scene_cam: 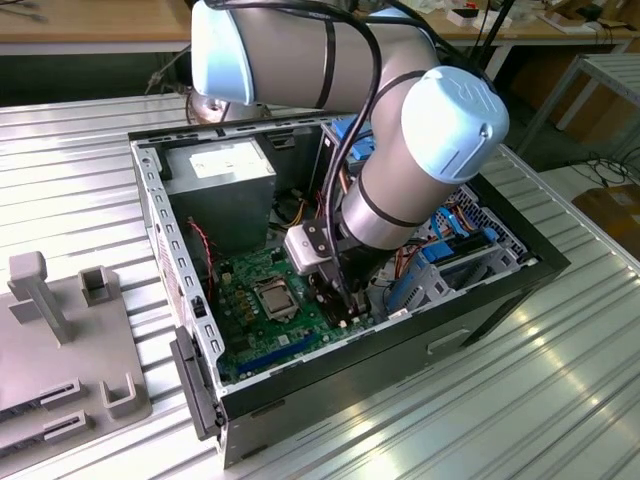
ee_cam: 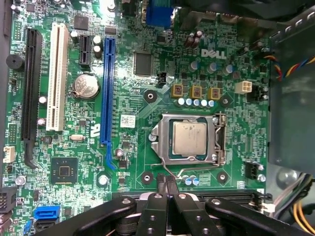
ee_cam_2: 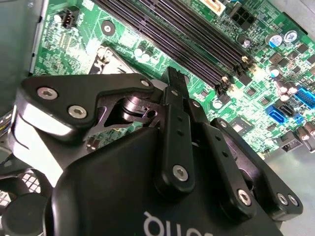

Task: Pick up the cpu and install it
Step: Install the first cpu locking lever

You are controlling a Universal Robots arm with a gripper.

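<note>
I see an open computer case [scene_cam: 340, 300] lying on a ribbed metal desk [scene_cam: 560, 380], with a grey fixture block [scene_cam: 60, 340] on the same desk toward the exterior view's left. Wooden benches [scene_cam: 90, 20] line the room behind.

The exterior view gives me the arm [scene_cam: 400, 130] reaching down into the case over the green motherboard [scene_cam: 250, 310].

In the first wrist view the gripper [ee_cam: 166, 181] has its jaws clenched together with nothing between them. The cpu [ee_cam: 189, 138] sits in its metal-framed socket [ee_cam: 189, 140], just beyond the jaw tips and not touching them.

The second wrist view adds the long black memory slots [ee_cam_2: 182, 39] beside the gripper [ee_cam_2: 176, 78], fingers [ee_cam_2: 178, 118] pressed together.
</note>
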